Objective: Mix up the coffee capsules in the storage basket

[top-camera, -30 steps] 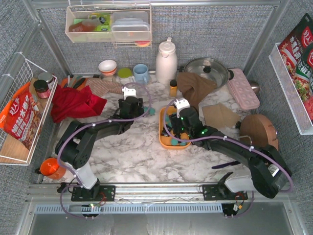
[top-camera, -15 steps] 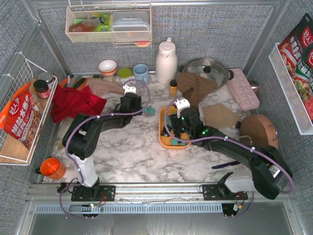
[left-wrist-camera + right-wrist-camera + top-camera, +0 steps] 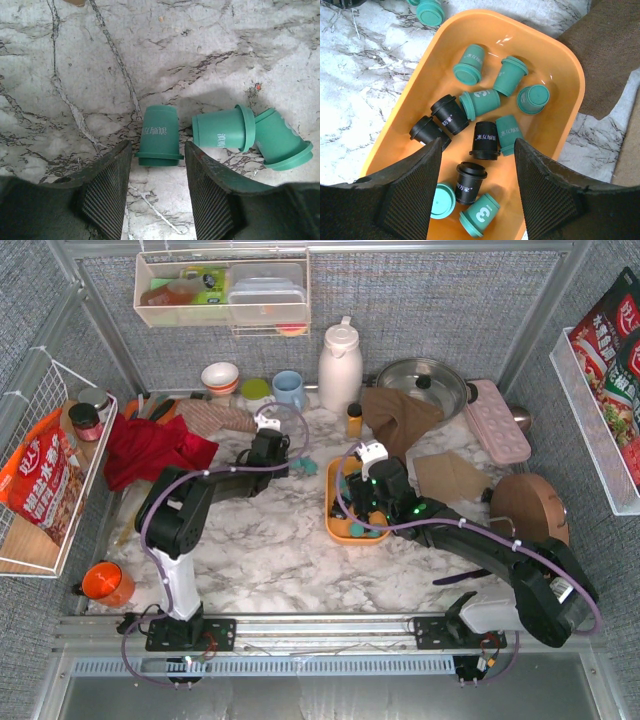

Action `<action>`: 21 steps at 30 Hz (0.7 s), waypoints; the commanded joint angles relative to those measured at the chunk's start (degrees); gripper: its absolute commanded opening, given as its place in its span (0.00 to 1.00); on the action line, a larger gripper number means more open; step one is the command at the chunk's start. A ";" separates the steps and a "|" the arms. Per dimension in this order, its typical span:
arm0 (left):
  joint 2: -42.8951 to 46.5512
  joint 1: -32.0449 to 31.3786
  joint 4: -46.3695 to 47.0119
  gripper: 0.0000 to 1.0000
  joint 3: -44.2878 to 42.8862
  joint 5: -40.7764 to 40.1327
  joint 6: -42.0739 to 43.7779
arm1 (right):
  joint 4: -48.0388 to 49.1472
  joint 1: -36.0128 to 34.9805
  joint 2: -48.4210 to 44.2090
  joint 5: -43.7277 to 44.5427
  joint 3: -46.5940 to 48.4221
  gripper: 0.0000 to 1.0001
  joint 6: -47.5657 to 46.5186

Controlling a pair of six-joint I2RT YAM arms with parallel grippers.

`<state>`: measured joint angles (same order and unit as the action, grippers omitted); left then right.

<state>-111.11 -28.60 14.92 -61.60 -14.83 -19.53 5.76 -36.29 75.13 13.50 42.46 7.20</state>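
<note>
Shallow orange plastic storage basket (image 3: 550,60) is holding seven teal and four black tapered coffee capsules (image 3: 486,140). Three loose teal capsules (image 3: 222,131) are lying left of it on open marble. Left gripper (image 3: 157,147) and right gripper (image 3: 477,145) are both gaping, released.

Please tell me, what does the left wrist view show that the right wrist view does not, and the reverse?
Only left wrist: the open left hand with three loose teal capsules lying before it. Only right wrist: the open right hand above the orange storage basket, which holds teal and black capsules, and a brown cloth beside the basket. Both: the marble table and a teal capsule lying loose on it; whether it is the same one, I cannot tell.
</note>
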 commanded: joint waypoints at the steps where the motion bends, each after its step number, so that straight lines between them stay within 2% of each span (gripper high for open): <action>1: -0.54 0.20 -0.44 0.56 -0.43 0.48 0.36 | 0.39 0.02 0.01 -0.23 0.30 0.64 -0.08; 6: -0.84 0.32 0.55 0.55 -0.38 1.19 1.24 | 0.26 0.15 0.09 -0.39 0.32 0.64 -0.08; 13: 0.54 0.39 4.70 0.46 1.58 4.60 3.92 | 0.13 0.09 0.05 -0.40 0.35 0.64 -0.08; 21: 7.98 0.34 11.26 0.43 9.07 6.91 8.12 | -0.99 0.09 -0.86 -1.82 0.97 0.64 0.37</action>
<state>-107.15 -28.36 19.90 -55.68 -10.39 -14.72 5.54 -36.23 75.09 13.08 42.52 7.18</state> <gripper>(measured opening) 0.471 0.637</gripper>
